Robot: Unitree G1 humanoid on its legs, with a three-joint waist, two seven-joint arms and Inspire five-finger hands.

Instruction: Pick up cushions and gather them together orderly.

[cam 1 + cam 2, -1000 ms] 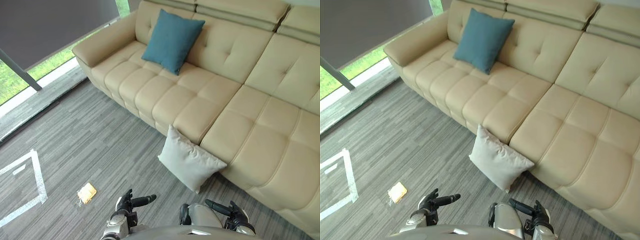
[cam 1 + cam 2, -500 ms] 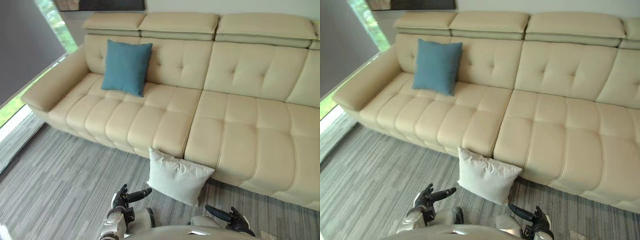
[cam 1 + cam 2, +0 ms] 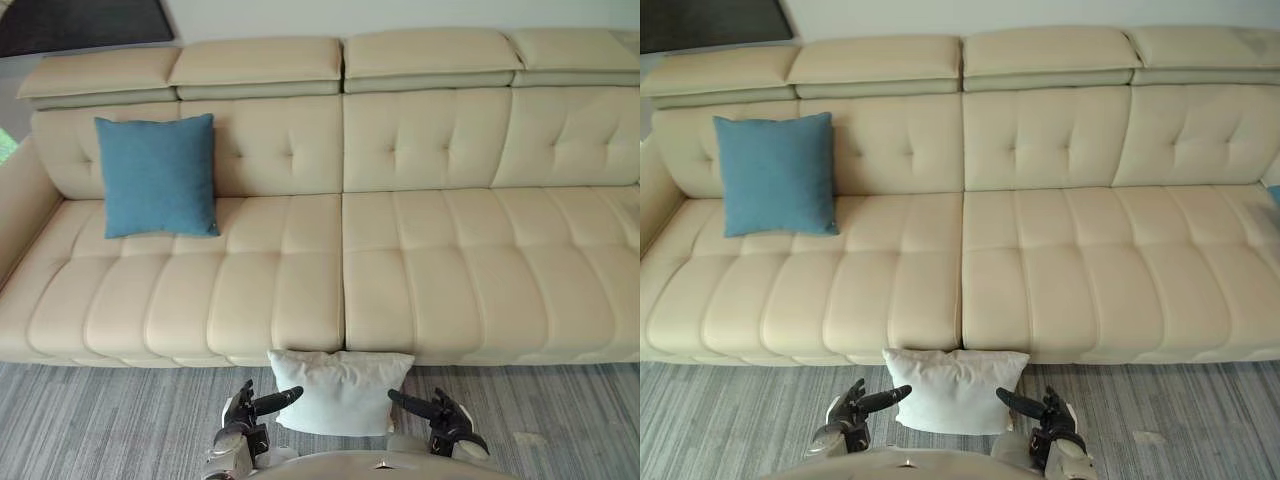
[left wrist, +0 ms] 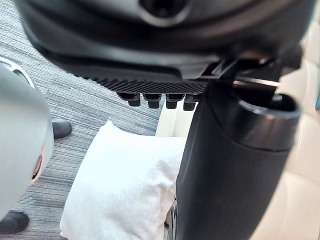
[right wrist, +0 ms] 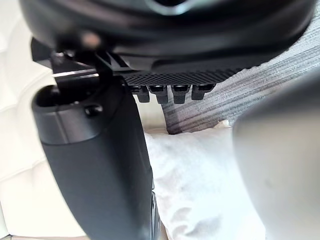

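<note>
A white cushion (image 3: 340,390) stands on the grey carpet, leaning against the front of the beige sofa (image 3: 420,250) at its middle seam. A blue cushion (image 3: 157,175) rests upright against the sofa's backrest at the left. My left hand (image 3: 243,410) hovers low just left of the white cushion, open, its thumb pointing toward the cushion. My right hand (image 3: 445,418) mirrors it just right of the cushion, open and holding nothing. The white cushion (image 4: 125,190) lies past the left hand's fingers, and the same cushion (image 5: 200,185) lies past the right hand's.
The long sofa spans the whole width ahead. Grey striped carpet (image 3: 100,420) runs along its front on both sides. A small pale scrap (image 3: 527,438) lies on the carpet to the right. A sliver of something blue (image 3: 1274,193) shows at the sofa's far right.
The whole picture has swung round, so the camera now faces the sofa squarely with the white cushion straight ahead between my hands. Cushions and hand poses are unchanged.
</note>
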